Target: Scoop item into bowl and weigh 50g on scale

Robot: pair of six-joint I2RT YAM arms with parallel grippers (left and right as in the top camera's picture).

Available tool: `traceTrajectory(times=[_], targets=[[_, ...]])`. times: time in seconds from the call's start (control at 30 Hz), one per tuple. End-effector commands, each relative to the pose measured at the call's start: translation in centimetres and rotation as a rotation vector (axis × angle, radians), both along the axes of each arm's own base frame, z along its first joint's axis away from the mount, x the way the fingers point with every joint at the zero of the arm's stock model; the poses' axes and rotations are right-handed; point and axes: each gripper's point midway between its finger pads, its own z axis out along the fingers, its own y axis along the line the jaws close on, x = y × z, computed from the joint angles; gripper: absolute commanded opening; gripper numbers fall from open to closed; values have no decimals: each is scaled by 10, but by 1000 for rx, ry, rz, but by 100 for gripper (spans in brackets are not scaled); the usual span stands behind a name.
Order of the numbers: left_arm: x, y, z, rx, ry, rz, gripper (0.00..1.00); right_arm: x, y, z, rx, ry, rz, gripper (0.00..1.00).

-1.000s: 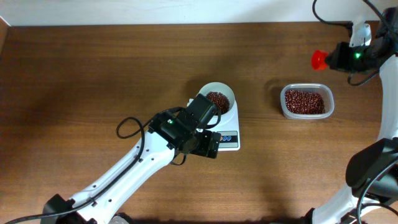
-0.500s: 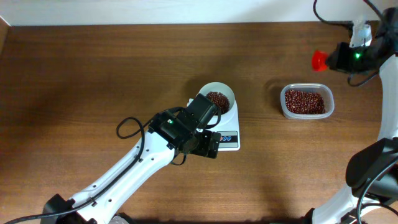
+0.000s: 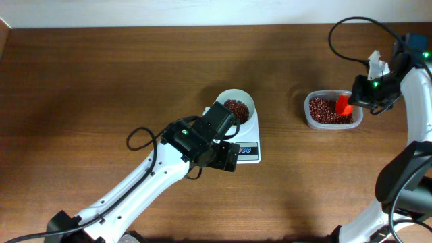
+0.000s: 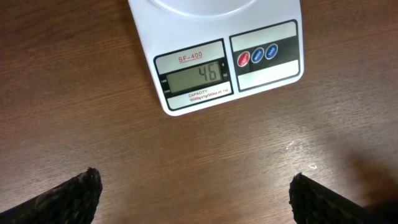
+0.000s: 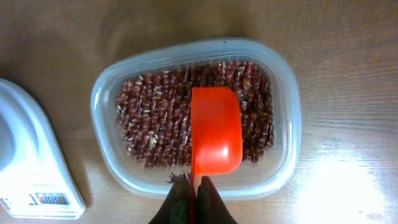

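Note:
The white bowl (image 3: 237, 104) holds red-brown beans (image 3: 235, 108) and sits on the white scale (image 3: 247, 147). In the left wrist view the scale's display (image 4: 194, 78) reads 46. My left gripper (image 4: 196, 196) is open and empty, over bare table in front of the scale. My right gripper (image 5: 194, 198) is shut on the handle of an empty red scoop (image 5: 216, 137), held over the beans (image 5: 146, 118) in the clear plastic tub (image 5: 109, 93). From overhead the scoop (image 3: 343, 104) is over the tub (image 3: 333, 125).
A corner of the scale (image 5: 31, 168) shows at the left of the right wrist view. The left arm (image 3: 162, 169) stretches across the table's front left. Cables hang at the right edge (image 3: 405, 169).
My right gripper has swung the red scoop from behind and to the right of the tub down to over the beans in the tub. The left arm has not moved.

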Motion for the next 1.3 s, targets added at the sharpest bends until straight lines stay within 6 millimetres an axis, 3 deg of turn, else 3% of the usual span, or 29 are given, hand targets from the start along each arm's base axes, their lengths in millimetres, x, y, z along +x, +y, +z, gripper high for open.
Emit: traceTrajectory(times=[0.0, 0.07, 0.2, 0.57, 0.83, 1.0, 1.13, 1.27], targets=[[-3, -1, 0, -9, 6, 7, 99, -4, 1, -22, 0, 24, -3, 4], [-3, -1, 0, -9, 6, 7, 99, -1, 8, -34, 13, 9, 6, 4], [-3, -1, 0, -9, 6, 7, 99, 6, 21, -22, 142, -43, 12, 4], [-3, -1, 0, -9, 6, 7, 99, -10, -25, 5, 425, -125, -177, 4], [-3, -1, 0, -9, 6, 7, 99, -8, -25, 14, 492, -162, -187, 4], [-3, -1, 0, -9, 6, 7, 99, -1, -9, 31, 610, -214, -159, 4], [-3, -1, 0, -9, 6, 7, 99, 7, 35, 40, 683, -212, -57, 4], [-3, -1, 0, -9, 6, 7, 99, 12, 95, 43, 709, -180, 87, 4]])
